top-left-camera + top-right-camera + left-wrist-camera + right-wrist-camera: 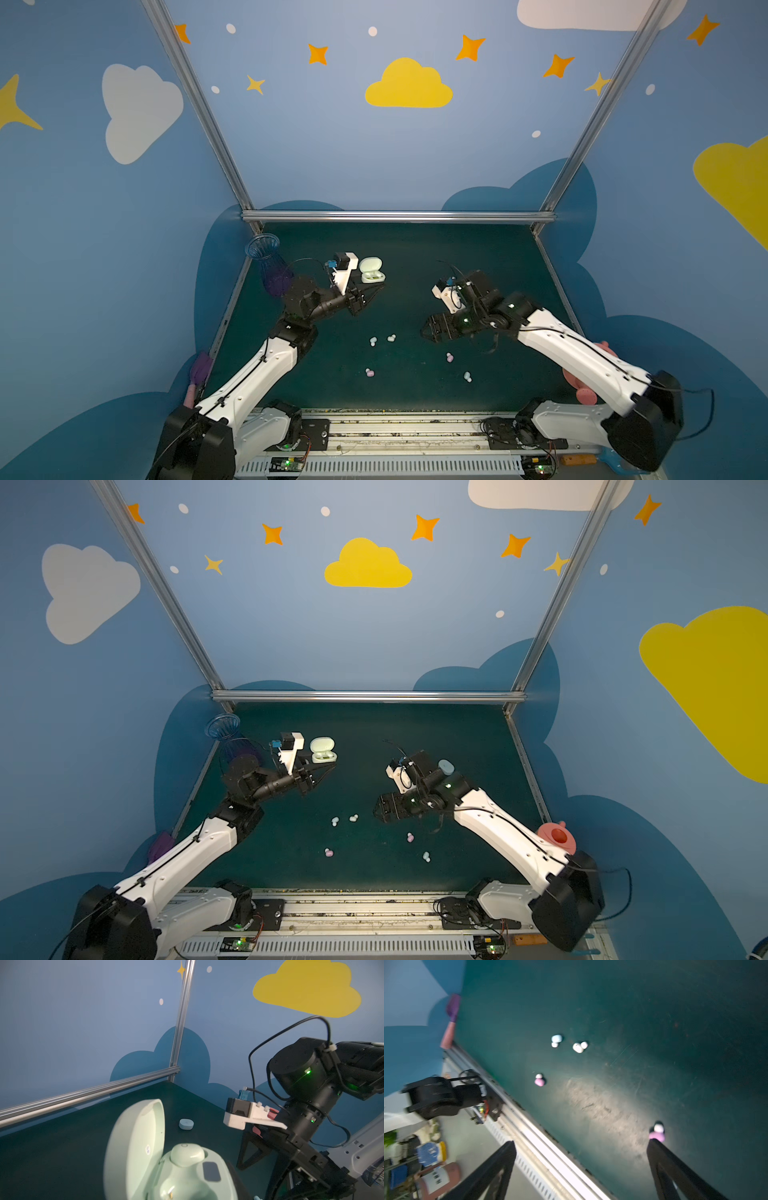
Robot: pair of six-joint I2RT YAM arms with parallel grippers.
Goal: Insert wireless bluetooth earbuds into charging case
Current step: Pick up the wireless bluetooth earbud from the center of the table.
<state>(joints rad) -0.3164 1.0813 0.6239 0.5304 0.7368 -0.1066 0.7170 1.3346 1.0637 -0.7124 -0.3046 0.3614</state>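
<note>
A mint-green charging case (372,272) stands open at the back left, and in the left wrist view (209,1169) one mint-green earbud (186,1154) sits in it. My left gripper (374,291) is shut on the case's base; its fingers are mostly hidden. Loose wireless bluetooth earbuds lie mid-table: pale blue (373,341), cream-white (391,338), pink (369,372), pink (449,357), and pale blue (468,376). My right gripper (428,330) hovers open and empty over the table. In the right wrist view one fingertip (654,1147) stands next to a pink earbud (657,1132).
A closed pale blue case (445,766) lies behind my right arm. A blue-purple vase (266,257) stands in the back left corner. A purple and pink tool (201,370) lies at the left edge, and a pink watering can (557,837) stands at the right edge.
</note>
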